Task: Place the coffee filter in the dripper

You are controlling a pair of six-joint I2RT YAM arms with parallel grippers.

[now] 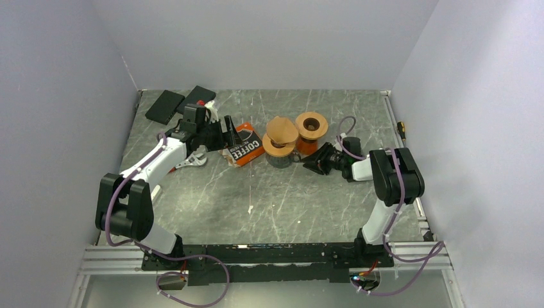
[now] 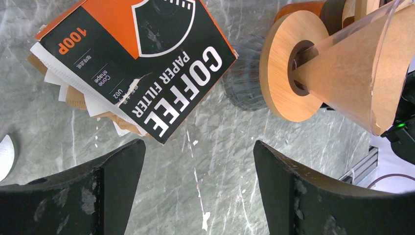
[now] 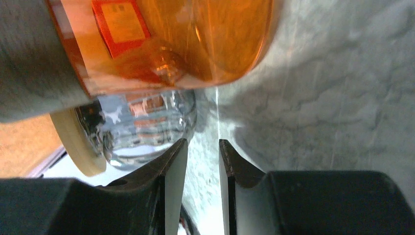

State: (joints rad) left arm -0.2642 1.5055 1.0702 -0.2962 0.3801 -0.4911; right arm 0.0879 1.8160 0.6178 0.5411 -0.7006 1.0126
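Jaws stand wide apart left, narrowly apart right, over a grey marbled table (image 1: 276,199) between pale walls (image 1: 256,45).

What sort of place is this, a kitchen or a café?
Probably a robotics test booth: plain pale walls box in a grey marbled tabletop, two white-and-black robot arms stand bolted to a metal rail at its edge, and the orange-and-black coffee filter box looks like a prop.
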